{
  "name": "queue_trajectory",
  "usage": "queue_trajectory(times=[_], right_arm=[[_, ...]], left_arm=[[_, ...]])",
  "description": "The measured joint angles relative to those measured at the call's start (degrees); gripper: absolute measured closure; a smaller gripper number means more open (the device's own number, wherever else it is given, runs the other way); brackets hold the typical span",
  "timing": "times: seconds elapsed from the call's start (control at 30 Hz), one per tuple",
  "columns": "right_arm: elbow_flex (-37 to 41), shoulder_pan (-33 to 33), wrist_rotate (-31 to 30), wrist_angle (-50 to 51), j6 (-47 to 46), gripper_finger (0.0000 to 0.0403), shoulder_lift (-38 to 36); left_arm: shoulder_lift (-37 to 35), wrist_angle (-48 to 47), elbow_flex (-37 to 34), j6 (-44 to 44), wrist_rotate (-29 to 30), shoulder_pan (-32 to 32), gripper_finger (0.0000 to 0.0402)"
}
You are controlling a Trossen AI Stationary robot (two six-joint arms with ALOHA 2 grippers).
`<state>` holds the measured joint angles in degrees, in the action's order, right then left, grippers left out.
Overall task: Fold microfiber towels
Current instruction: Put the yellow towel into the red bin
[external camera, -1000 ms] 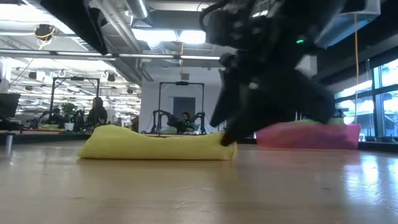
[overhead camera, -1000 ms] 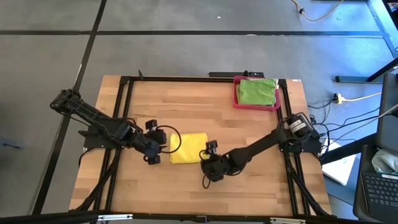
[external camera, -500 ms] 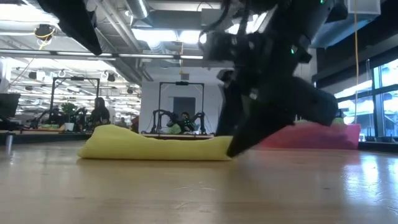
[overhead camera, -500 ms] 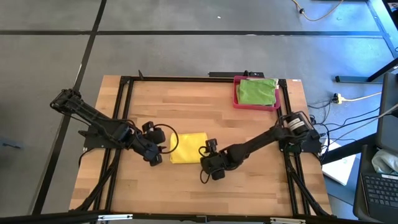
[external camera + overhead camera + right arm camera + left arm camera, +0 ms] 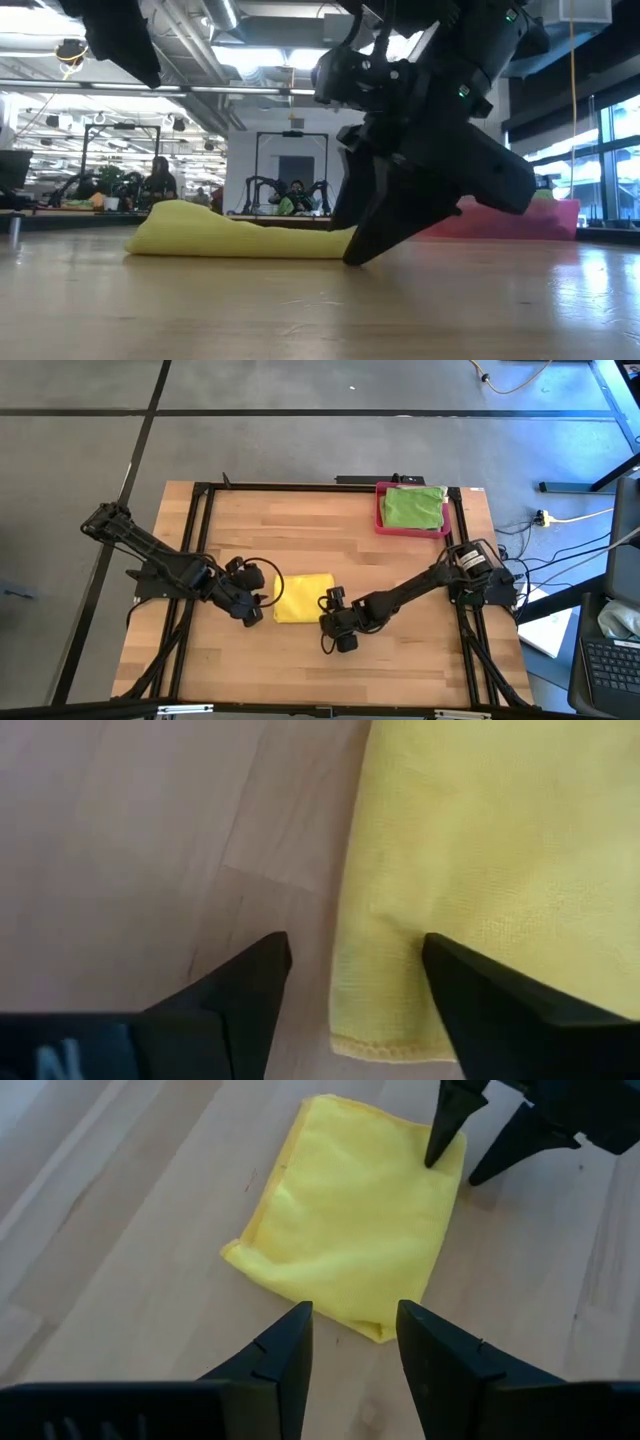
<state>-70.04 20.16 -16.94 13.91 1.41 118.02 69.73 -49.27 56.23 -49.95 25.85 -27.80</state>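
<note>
The right gripper (image 5: 345,985) is standing wide open with nothing between its fingers, which are straddling the near corner and edge of the folded yellow towel (image 5: 480,870): one finger is sitting over bare wood, the other over cloth. Done well, this step means lowering until the outer finger is slipping under the hem while the other is pressing on top, then closing on all layers at once rather than only the upper one.

Across the towel, the left gripper (image 5: 350,1355) is hovering just short of the opposite corner, its jaws parted and empty. It should be pinning that side so the cloth is not sliding on the table (image 5: 400,660).

Farther out, beyond both jaws, a green towel (image 5: 413,507) is lying folded in the pink-red tray (image 5: 379,510) at the table's far right corner.
</note>
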Motion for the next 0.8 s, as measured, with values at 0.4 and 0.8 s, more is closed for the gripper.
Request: queue_trajectory(times=[0.4, 0.8], right_arm=[[0.0, -1.9, 3.9, -1.9, -5.5, 0.0362, 1.2], [-0.2, -4.1, 6.9, 10.6, -15.6, 0.0394, -9.2]], left_arm=[[0.0, -0.1, 0.0, -2.5, 0.0, -1.7, 0.0264], [0.0, 0.0, 0.0, -4.1, 0.7, -1.6, 0.0264]])
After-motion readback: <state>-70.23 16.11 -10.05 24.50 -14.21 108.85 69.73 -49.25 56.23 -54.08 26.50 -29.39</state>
